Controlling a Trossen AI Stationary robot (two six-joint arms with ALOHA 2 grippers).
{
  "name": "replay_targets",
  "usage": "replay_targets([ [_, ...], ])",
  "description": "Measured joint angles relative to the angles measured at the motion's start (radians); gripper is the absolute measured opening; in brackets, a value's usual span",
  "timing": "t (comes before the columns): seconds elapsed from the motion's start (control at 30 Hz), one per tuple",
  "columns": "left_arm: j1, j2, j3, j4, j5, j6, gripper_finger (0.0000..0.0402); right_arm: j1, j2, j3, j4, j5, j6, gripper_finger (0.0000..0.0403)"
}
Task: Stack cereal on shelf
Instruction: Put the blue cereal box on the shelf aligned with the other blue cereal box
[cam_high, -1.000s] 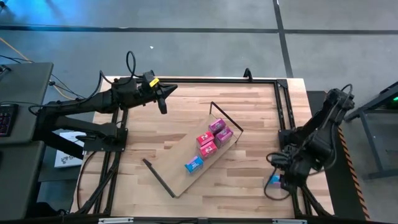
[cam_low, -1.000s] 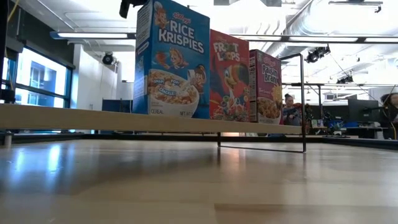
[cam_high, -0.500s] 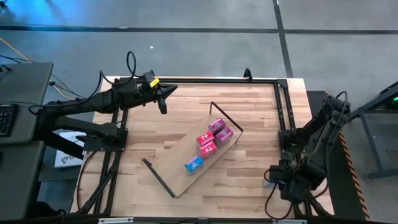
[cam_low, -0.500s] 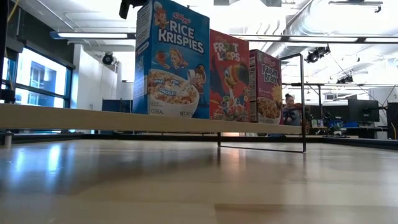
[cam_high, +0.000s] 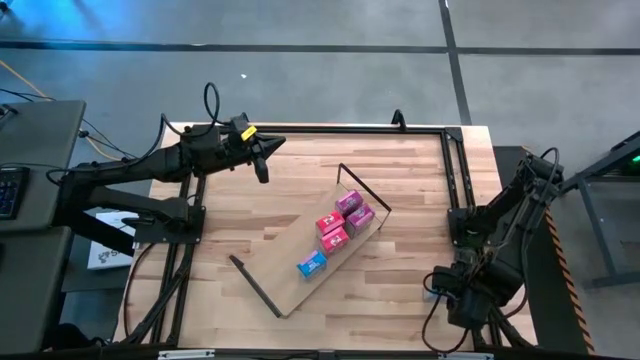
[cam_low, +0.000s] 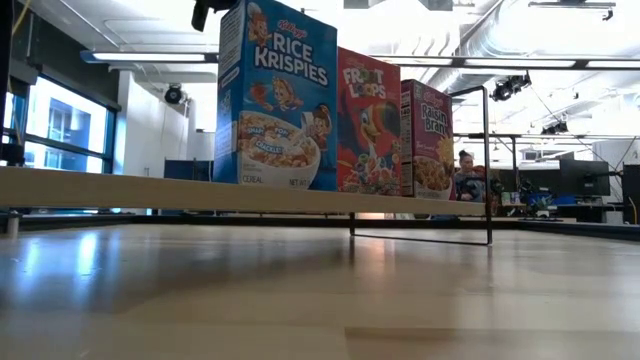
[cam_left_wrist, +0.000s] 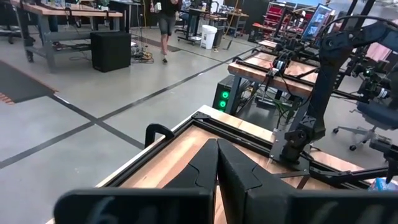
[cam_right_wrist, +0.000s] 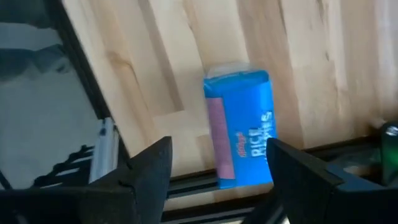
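The right wrist view is showing what the overhead camera barely catches: a blue Rice Krispies box (cam_right_wrist: 239, 127) lying flat on the table (cam_right_wrist: 298, 56) close to its dark edge frame, seen between the right gripper (cam_right_wrist: 214, 171) and its two dark fingers (cam_right_wrist: 146, 168), which are standing wide apart with the box in the gap beyond their tips and not touching it. In the high view that same box is only peeking out as a small blue patch (cam_high: 437, 291) at the lower right of the frame, under the right gripper (cam_high: 452, 292). The shelf (cam_high: 290, 270) is lying diagonally across the middle of the table (cam_high: 400, 170), carrying five cereal boxes (cam_high: 335, 232) in a group, two purple and two pink or red toward its upper right end and a blue one at the lower left of the group. The low view is showing three of them upright on the board, Rice Krispies (cam_low: 275, 95), Froot Loops (cam_low: 368, 122) and Raisin Bran (cam_low: 428, 140). The left gripper (cam_high: 262, 160) is hovering in the upper left, its jaws pressed together. Compared with a second ago, the right arm is reaching lower and nearer the bottom edge.
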Motion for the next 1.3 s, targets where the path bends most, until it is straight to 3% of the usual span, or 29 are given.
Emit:
replay_targets([
  [0.4,-0.001,0.0,0.0,-0.023,0.0,-0.038,0.0,-0.002,0.018,-0.038,-0.017,0.048,-0.081,0.0238],
  [0.53,-0.001,0.0,0.0,-0.023,0.035,-0.039,0.0,-0.002,0.019,-0.086,0.048,-0.024,-0.098,0.0238],
  [1.03,-0.001,0.0,0.0,-0.023,0.041,-0.039,0.0,-0.002,0.019,-0.219,0.264,-0.005,-0.171,0.0238],
  [1.3,-0.001,0.0,0.0,-0.007,0.015,-0.042,0.0,-0.007,0.018,-0.219,0.272,0.001,-0.211,0.0179],
])
